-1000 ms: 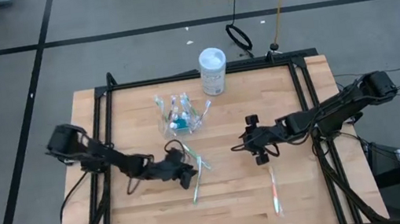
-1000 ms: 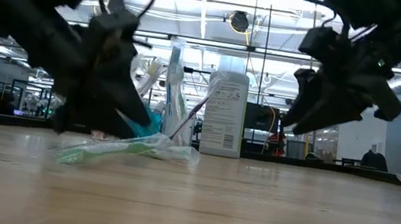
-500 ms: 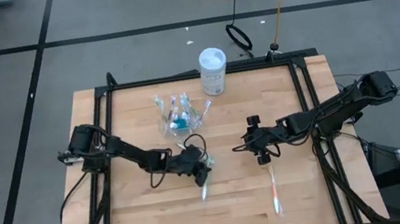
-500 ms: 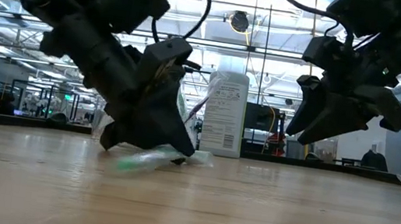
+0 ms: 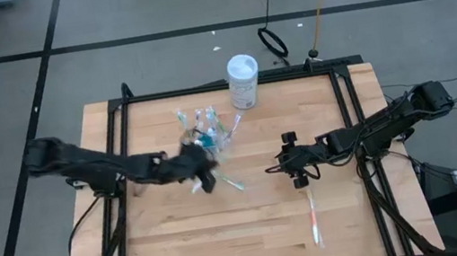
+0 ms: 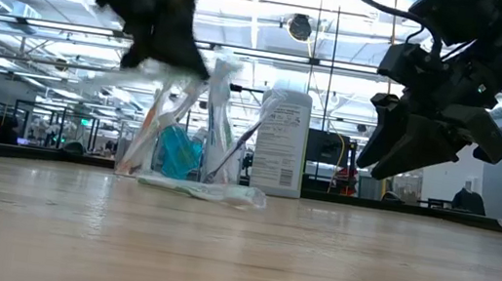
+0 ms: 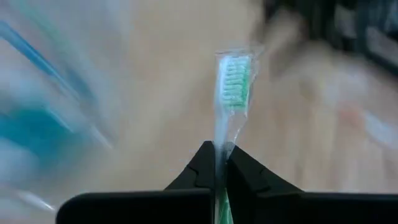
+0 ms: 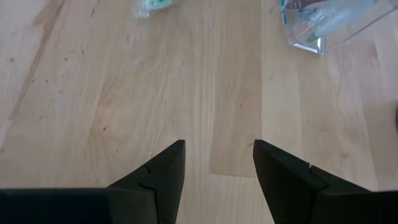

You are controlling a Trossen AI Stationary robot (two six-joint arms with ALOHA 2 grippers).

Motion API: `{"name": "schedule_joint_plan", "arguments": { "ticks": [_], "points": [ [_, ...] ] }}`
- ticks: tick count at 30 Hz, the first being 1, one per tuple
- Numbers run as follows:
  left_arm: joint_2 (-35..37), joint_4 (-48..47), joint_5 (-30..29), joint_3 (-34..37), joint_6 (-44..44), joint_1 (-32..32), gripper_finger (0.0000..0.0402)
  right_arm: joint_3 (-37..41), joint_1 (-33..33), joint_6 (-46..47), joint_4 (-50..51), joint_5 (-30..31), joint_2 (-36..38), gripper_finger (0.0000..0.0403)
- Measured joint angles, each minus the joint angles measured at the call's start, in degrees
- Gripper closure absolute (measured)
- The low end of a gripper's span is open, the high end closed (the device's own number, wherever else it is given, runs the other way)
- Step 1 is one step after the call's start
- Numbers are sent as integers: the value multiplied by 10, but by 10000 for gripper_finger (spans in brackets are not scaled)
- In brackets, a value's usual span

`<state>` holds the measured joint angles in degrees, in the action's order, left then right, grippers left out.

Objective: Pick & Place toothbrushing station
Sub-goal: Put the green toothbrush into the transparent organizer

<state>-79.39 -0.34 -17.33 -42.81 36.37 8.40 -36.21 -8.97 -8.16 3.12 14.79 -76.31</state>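
Observation:
A clear plastic cup [image 5: 207, 133] with several toothbrushes and a teal tube stands at the table's far middle. My left gripper [image 5: 204, 173] hangs just near of the cup, above the table, shut on a green toothbrush [image 7: 232, 79] in a clear wrapper. Below it, a second wrapped toothbrush [image 5: 232, 183] lies flat on the wood. My right gripper [image 5: 295, 172] hovers open at the table's middle right with nothing between its fingers. Bare wood shows in its gap in the right wrist view [image 8: 217, 163]. My left gripper pinches the wrapped green toothbrush's handle [image 7: 219, 154] between its two fingers. The toothbrush runs along the fingers, and its bristled head [image 7: 233, 81] sticks out past the fingertips. In the low view the brush [image 6: 147, 72] is lifted clear of the table.
A white bottle [image 5: 243, 80] stands at the far edge behind the cup. An orange toothbrush [image 5: 315, 220] lies near the front right. Black frame rails [image 5: 120, 153] run along the table's left and right sides. Bare wood lies between the two grippers.
My left gripper has shut on the green wrapped toothbrush. It has risen with the toothbrush toward the table's far edge and the cup, lifting it clear. The other wrapped toothbrush has stayed on the wood.

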Motion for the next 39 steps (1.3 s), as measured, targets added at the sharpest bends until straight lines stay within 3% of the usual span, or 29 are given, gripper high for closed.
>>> {"name": "schedule_joint_plan", "arguments": {
  "ticks": [6, 10, 12, 17, 21, 24, 27, 33, 39],
  "points": [
    [131, -10, -328, -1, -80, 2, 370, 0, 0, 0, -4, 0, 0, 220],
    [159, -7, -460, -1, -119, -12, 369, 0, 0, 0, -17, 0, 0, 220],
    [158, 11, -490, 3, -121, -25, 376, 0, 0, 0, -21, 0, 0, 220],
    [118, 167, -437, 51, -182, -69, 394, 0, 0, 0, -21, 0, 0, 220],
    [71, 378, -359, 111, -276, -99, 382, 0, 0, 0, -21, 0, 0, 220],
    [40, 512, -363, 160, -331, -112, 385, 0, 0, 0, -21, 0, 0, 220],
    [3, 605, -339, 205, -331, -114, 395, 0, 0, 0, -21, 0, 0, 220],
    [-80, 586, -343, 247, -283, -114, 378, 0, 0, 0, -21, 0, 0, 220],
    [-113, 587, -348, 248, -275, -88, 372, 0, 0, 0, -21, 0, 0, 220]
  ]
}}
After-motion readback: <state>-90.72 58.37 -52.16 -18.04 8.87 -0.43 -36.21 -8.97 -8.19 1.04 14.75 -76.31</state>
